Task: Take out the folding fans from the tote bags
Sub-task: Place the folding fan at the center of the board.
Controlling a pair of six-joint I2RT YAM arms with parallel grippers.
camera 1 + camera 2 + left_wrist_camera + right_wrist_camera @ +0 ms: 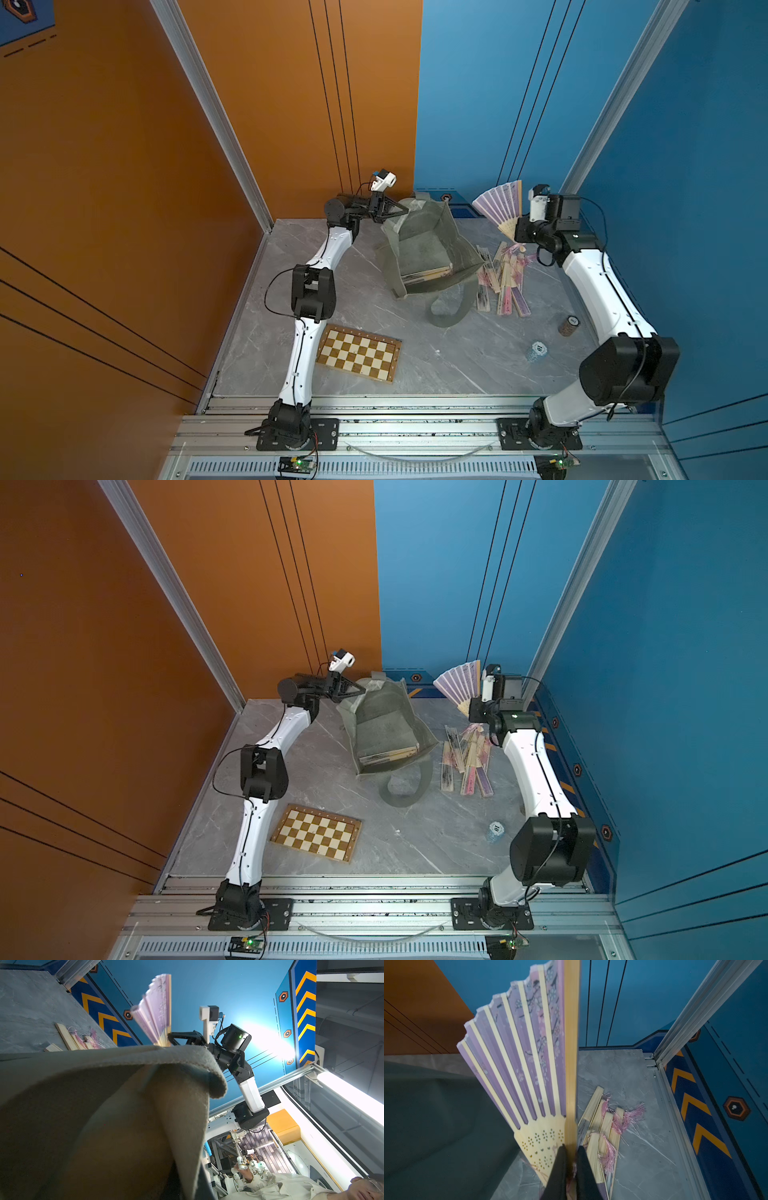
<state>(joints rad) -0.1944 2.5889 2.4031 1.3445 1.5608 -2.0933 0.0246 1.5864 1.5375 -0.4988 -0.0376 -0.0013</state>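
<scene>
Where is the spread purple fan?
In both top views the purple fan is gripped by the right gripper, off the table, right of the tote bag.

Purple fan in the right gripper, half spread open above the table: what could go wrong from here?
1. The right gripper pinches the purple fan by one outer rib near the pivot; it could swing or slip loose.
2. Set down spread, it may knock the closed fans piled beside the tote bag.
3. The left gripper holds the tote's rim up; if released, fabric may collapse over the fans inside.
</scene>
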